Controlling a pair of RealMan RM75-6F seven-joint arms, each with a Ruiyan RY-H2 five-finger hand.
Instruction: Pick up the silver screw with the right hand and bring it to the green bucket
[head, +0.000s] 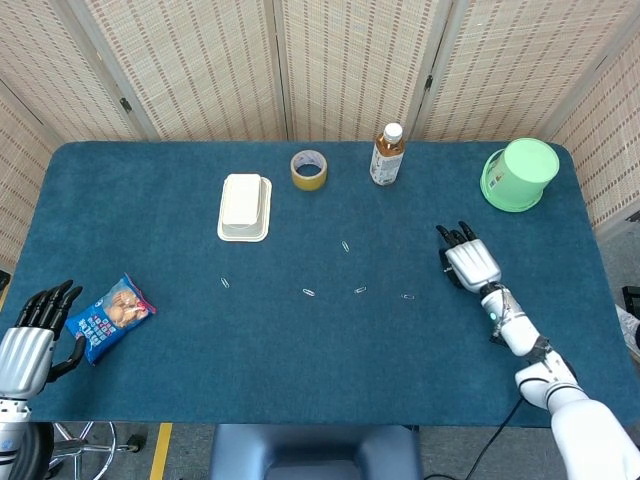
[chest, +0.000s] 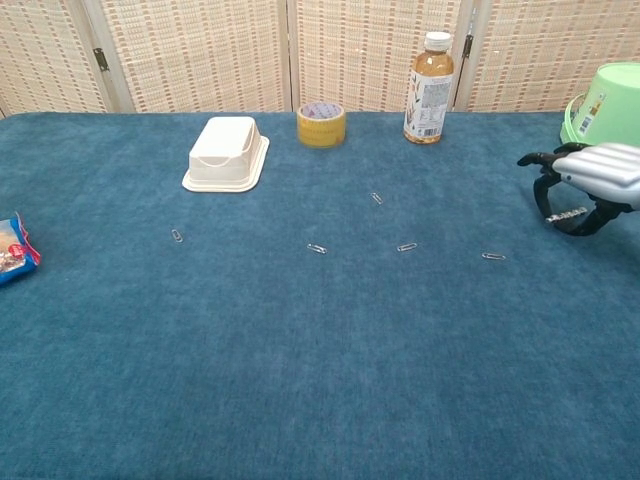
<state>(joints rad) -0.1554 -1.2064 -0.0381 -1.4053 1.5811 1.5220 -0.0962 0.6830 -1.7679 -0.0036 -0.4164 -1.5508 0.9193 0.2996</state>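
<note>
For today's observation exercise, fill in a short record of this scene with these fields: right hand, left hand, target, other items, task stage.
right hand: right hand pinches the silver screw above the table
left hand: left hand open at the table's near-left edge, beside the snack packet
target: green bucket, upside down, far right corner
other items: white container, tape roll, bottle, scattered paper clips
task stage: screw held, not yet at bucket

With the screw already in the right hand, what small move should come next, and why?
Probably carry it on toward the green bucket. The chest view shows the right hand pinching the silver screw above the table, and the bucket stands upside down just beyond the hand, a gap between them.
</note>
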